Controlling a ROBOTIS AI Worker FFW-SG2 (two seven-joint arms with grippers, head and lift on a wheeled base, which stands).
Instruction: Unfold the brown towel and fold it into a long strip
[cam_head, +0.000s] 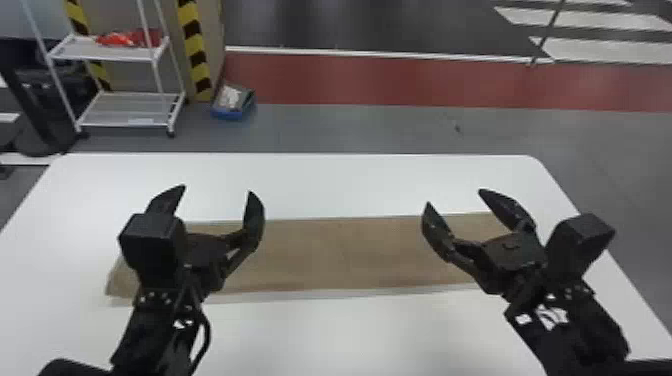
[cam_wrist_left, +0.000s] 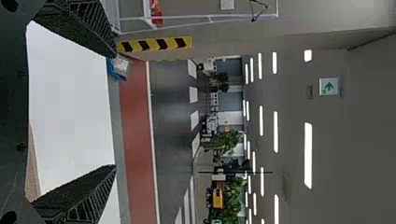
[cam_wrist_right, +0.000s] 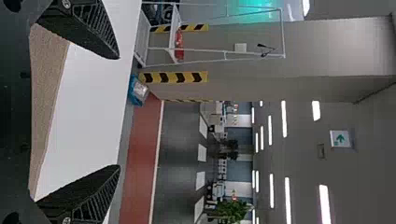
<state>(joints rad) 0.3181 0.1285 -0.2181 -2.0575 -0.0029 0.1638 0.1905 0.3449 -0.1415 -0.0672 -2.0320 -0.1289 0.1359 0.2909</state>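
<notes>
White tabletop (cam_head: 340, 185) beneath, brown towel (cam_head: 340, 255) stretches left to right

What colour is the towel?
The towel is light brown, a sandy tan. It shows best in the head view.

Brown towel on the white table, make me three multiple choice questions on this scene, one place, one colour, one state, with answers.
1. Where is the brown towel?
A. On the table
B. On the shelf rack
C. On the floor

2. What colour is the wide floor band beyond the table?
A. Green
B. Blue
C. Red

3. How is the left hand?
A. Shut on the towel
B. Open
C. Shut and empty

1 A: it lies on the tabletop.
2 C: red runs between grey floor and a white line.
3 B: its fingers stand apart.
</notes>
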